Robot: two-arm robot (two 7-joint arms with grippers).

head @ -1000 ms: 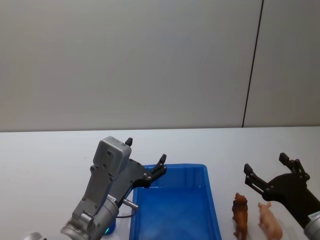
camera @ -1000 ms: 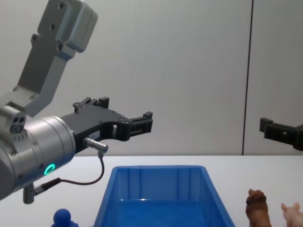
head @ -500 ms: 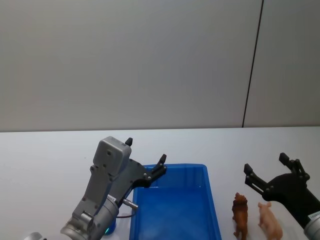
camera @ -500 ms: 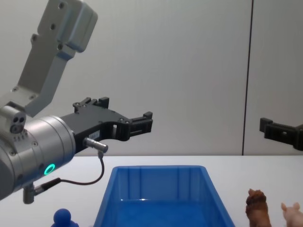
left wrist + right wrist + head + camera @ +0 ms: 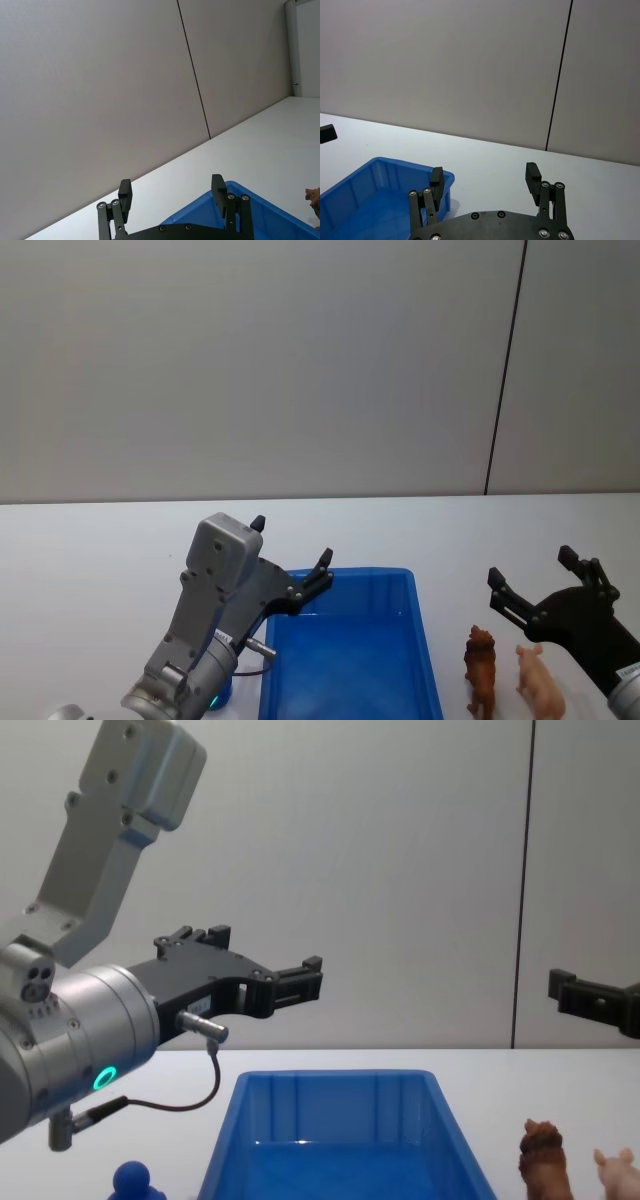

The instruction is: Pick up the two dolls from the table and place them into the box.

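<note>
Left hand (image 5: 291, 541) and right hand (image 5: 531, 567) spread, empty, aloft; brown doll (image 5: 481, 668) and pink doll (image 5: 538, 680) upright beside box (image 5: 350, 573).

- the white table (image 5: 90, 540) is lying flat and plain, carrying everything here.
- the blue box (image 5: 428, 660) is sitting directly on it, open side up.
- the brown doll (image 5: 481, 670) is standing upright on the tabletop just right of the box, apart from its wall.
- the pink doll (image 5: 538, 685) is standing just right of the brown one, not touching it.
- a small blue object (image 5: 133, 1182) with a rounded top is sitting on the table left of the box.
</note>
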